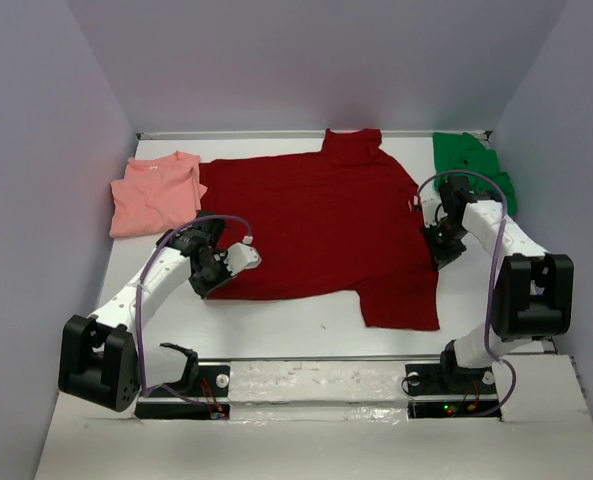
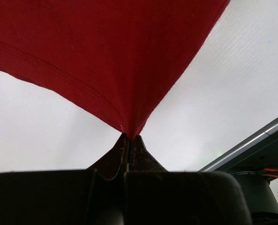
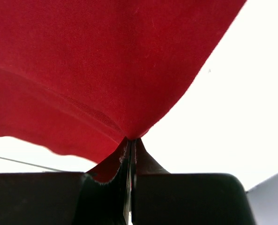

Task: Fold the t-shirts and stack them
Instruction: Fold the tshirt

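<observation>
left end effector [image 2: 129, 138]: clenched on dark red t-shirt [image 1: 316, 220] corner | right end effector [image 3: 131, 140]: clenched on its edge

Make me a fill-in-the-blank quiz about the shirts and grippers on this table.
1. The dark red t-shirt lies spread ____ the salmon pink t-shirt and the green t-shirt.
2. The left gripper and the right gripper are both ____ on the dark red t-shirt.
3. The t-shirt in the far right corner is the ____ one.
Missing words: between, shut, green.
</observation>
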